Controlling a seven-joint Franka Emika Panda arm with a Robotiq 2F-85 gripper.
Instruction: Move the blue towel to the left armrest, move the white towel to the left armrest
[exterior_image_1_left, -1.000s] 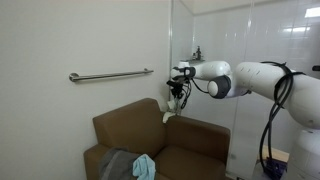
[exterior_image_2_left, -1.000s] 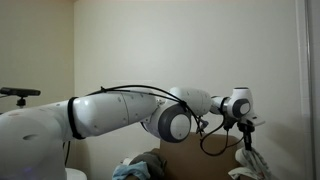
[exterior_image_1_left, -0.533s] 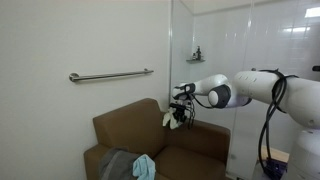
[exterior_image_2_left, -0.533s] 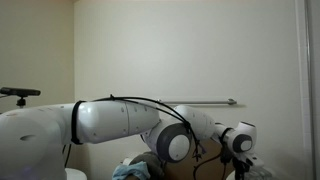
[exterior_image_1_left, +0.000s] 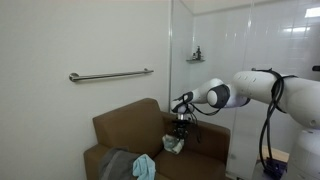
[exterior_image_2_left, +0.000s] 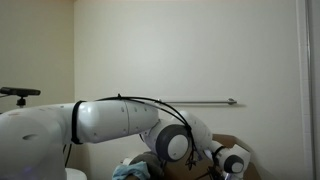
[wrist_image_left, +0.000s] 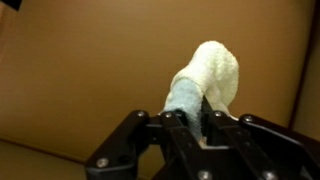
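Reaching in over the brown couch (exterior_image_1_left: 125, 122), the white Panda arm (exterior_image_1_left: 258, 85) stretches nearly level in an exterior view and turns its wrist downward, so that the gripper (exterior_image_1_left: 180, 127) points at the seat. From the opposite side we see the same arm (exterior_image_2_left: 115, 118) spanning the picture in a long arc, its wrist low at the bottom edge in front of the couch back; there we cannot make out the jaws. In the wrist view the gripper (wrist_image_left: 189, 118) shows its dark fingers (wrist_image_left: 172, 125) drawn close together, the jaws clenched on the white towel (wrist_image_left: 212, 75).

The towel's long axis runs in line with the fingers. In the wrist view it stands straight away from the jaws, its rounded end farthest from them and leaning slightly to the right of the picture. In an exterior view the white towel (exterior_image_1_left: 174, 144) hangs as a bunched lump directly under the gripper, low over the couch at the inner edge of the broad armrest (exterior_image_1_left: 203, 140) on the arm's side. We cannot tell whether it touches the armrest or the cushion.

It looks cream-white with a nubby terry surface, rolled or folded thick, and shaded grey-blue where it enters the jaws. The blue towel (exterior_image_1_left: 145, 166) lies over the other armrest, touching a dull gray cloth (exterior_image_1_left: 115, 164), apart from the white one.
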